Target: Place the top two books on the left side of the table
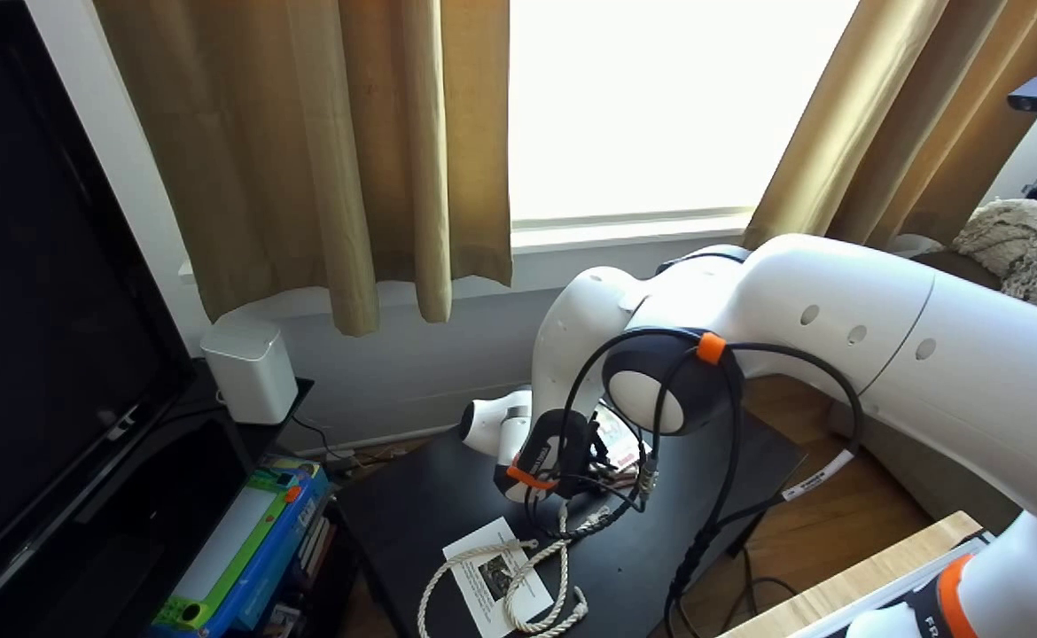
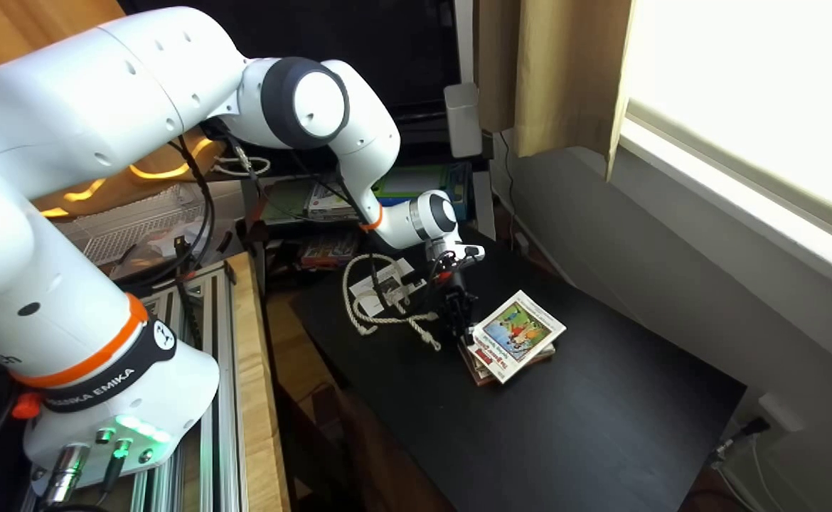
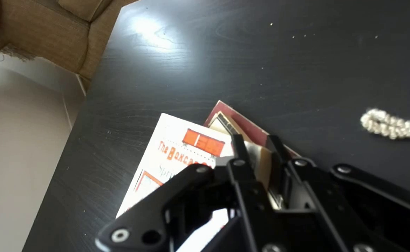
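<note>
Clearly, we see a small pile (image 2: 519, 338) of books on the table (image 2: 565, 427), with the top book (image 3: 170, 150) lying askew on it, picture cover up, its title end just beside the hand (image 3: 257, 138). Of the second book (image 3: 219, 122) we get little more than a cream corner in the wrist view, the rest being covered; beneath it pokes the dark red corner of a lower book (image 3: 245, 127). How many the pile holds we cannot count. The hand's fingers stand apart with the top book's tan edge between them, one over the cover and one beyond the edge; whether they press on it we cannot tell. They also block part of the title, so we read only "The Boxca" and a bit of the line below. In an exterior view the arm (image 1: 838, 292) and its cables (image 1: 691, 558) screen much of the pile, and the fingertips are lost among dark parts. A rope (image 3: 387, 124), blurred and cut by the wrist view's right edge, lies in both exterior views across a sheet (image 1: 494, 580) whose small print we cannot make out. The TV (image 1: 40, 266) is cut off by the frame, and the window (image 1: 660, 106) is bleached white.
</note>
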Available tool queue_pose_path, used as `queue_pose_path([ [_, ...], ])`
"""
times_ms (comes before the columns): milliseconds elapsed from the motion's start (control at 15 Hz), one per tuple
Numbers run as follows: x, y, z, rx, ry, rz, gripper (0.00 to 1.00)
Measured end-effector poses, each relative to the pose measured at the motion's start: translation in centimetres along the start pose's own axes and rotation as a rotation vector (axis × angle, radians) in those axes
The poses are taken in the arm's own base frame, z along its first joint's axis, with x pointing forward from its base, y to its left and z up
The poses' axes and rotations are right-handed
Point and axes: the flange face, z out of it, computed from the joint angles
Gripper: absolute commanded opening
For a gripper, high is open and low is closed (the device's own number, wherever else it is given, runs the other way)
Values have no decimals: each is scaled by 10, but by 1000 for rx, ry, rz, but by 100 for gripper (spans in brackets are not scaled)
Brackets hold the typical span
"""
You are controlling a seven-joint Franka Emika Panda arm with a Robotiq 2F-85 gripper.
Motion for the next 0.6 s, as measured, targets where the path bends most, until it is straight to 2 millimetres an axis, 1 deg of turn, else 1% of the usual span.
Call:
queue_pose_path([
  [67, 0, 0, 0, -1, -1, -6, 1],
  [133, 0, 0, -1, -2, -2, -12, 4],
  [333, 1, 2, -3, 0, -5, -41, 3],
  [400, 2, 3, -4, 3, -5, -53, 5],
  [467, 3, 4, -6, 4, -6, -67, 29],
  [533, 5, 5, -8, 8, -4, -79, 37],
  [600, 5, 5, -10, 13, -3, -91, 9],
])
